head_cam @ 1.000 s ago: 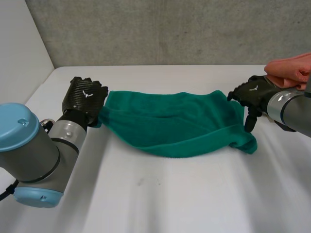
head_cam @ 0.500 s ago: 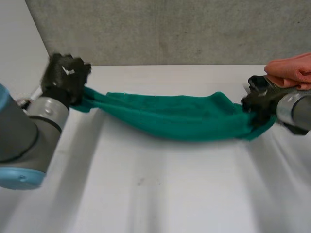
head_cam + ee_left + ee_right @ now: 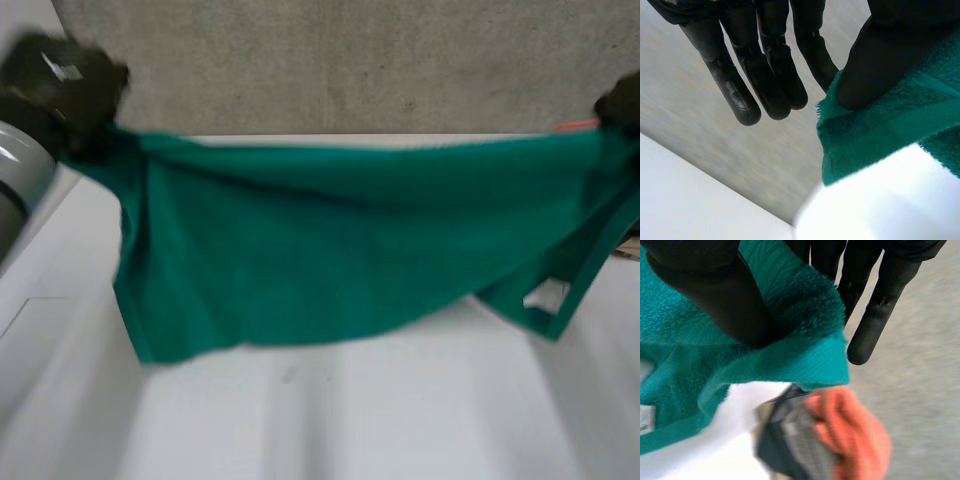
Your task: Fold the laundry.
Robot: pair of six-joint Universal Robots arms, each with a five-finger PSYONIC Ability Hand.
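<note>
- Item: green towel [image 3: 300, 250], no fold made yet; you hold it spread in the air over the tabletop [image 3: 350, 420].
- Your left hand [image 3: 875, 55]: thumb pinches one top corner, other fingers straight beside it.
- Your right hand [image 3: 715, 290]: thumb clamps the opposite top corner.
- Outstanding, by my judgement: lay flat, then fold.

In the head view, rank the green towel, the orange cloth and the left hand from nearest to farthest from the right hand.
1. green towel: its corner is pinched in the right hand.
2. orange cloth: close beside that hand.
3. left hand: far across, holding the towel's opposite corner.
</note>
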